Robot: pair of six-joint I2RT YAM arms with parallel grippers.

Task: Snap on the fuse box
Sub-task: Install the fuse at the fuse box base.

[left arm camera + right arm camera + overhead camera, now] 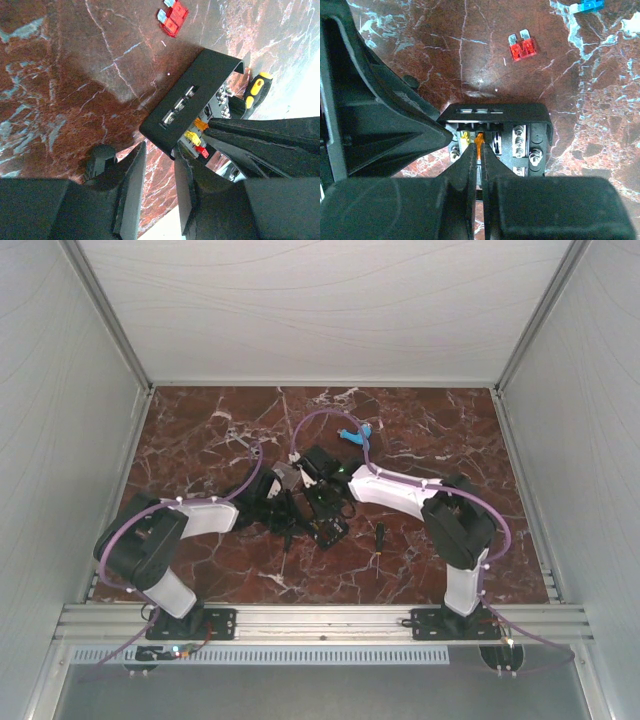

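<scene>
Left arm, right arm bent inward, wrists low, close together. Left hand fingers parted. Right hand fingers pressed together.

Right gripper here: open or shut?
Shut. In the right wrist view the right gripper has its two black fingers pressed together, tips at the small orange fuse in the black square plastic fuse box.

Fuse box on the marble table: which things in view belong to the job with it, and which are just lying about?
Belongs to the job:
- fuse box
- seated fuses inside it
- left claw and right claw, both at the box

Just lying about:
- loose red fuse on the table
- blue piece
- screwdriver
</scene>
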